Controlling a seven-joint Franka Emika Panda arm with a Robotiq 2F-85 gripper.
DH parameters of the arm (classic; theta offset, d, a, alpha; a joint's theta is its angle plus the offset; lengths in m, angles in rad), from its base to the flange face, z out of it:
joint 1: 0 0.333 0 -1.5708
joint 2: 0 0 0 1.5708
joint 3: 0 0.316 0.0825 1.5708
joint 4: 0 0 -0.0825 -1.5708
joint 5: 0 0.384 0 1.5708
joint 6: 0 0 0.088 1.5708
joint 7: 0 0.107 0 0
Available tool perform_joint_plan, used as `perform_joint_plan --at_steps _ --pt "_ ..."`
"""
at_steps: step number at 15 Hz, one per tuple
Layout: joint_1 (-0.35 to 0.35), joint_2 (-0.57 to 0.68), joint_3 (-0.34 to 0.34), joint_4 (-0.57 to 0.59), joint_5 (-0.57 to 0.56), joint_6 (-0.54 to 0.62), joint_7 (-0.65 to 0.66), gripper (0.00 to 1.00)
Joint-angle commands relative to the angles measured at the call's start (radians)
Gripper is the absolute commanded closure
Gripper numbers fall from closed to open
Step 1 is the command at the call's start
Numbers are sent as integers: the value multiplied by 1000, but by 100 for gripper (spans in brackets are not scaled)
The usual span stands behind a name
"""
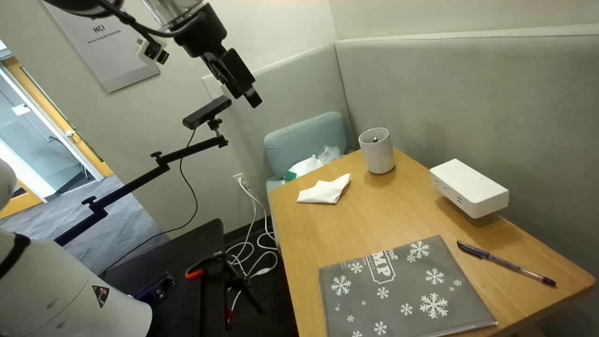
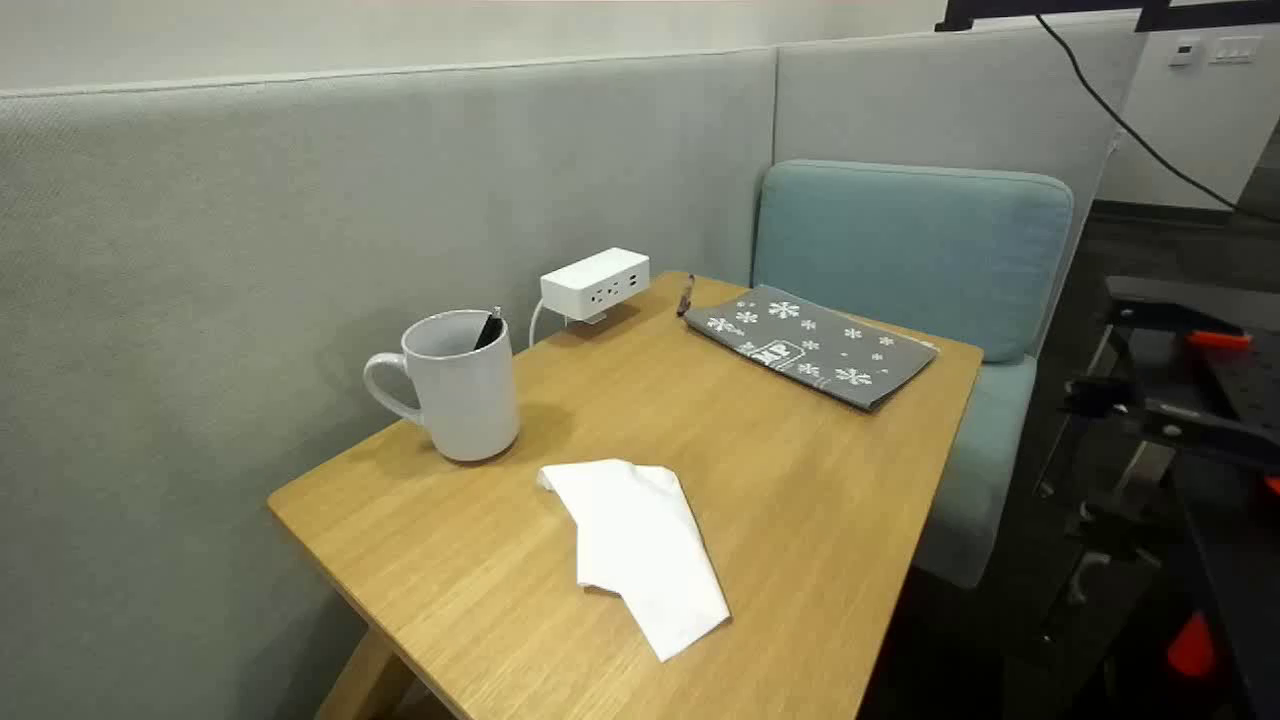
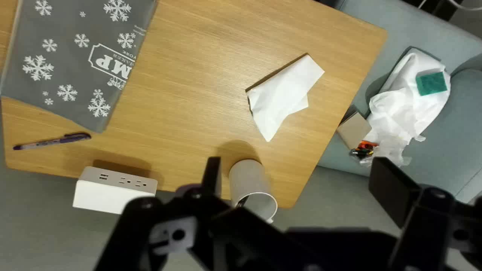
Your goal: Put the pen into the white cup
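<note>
One pen (image 1: 505, 263) lies on the table (image 1: 383, 215), well apart from the white cup (image 1: 379, 157); the gripper (image 3: 298, 180) gapes, empty, so lifting and placing both seem left.

Table (image 2: 800, 480) is looking like wood: smooth, fine grain showing, low sheen. Cup (image 2: 465, 395) is reading as glazed ceramic, smooth, lightly glossy. Pen (image 1: 507, 263) is looking like hard plastic, barrel going part see-through. Box (image 3: 115, 192) is showing smooth white plastic, matt. Napkin (image 2: 640, 550) is looking like paper, matt, creased. Grey sheet (image 2: 810, 340) is looking like thin plastic, smooth, an edge shining in an exterior view. Panel (image 2: 250, 250) is showing woven cloth, matt, slightly rough. Cushion (image 2: 910, 255) is looking like cloth too, matt, smoother. White bag (image 3: 403, 101) is looking like thin crinkled film. Gripper (image 3: 299, 178) is showing mostly matt black; can't tell metal from plastic. Arm base (image 1: 56, 283) is looking smooth.
</note>
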Motion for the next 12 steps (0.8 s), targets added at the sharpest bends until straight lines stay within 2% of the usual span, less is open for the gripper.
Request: perform_joint_plan --at_steps 1,7,12 --pt "-6 0 6 2 3 -4 -2 0" --pt "-25 18 10 19 -13 12 16 0" --pt "-138 108 20 68 -115 146 107 0"
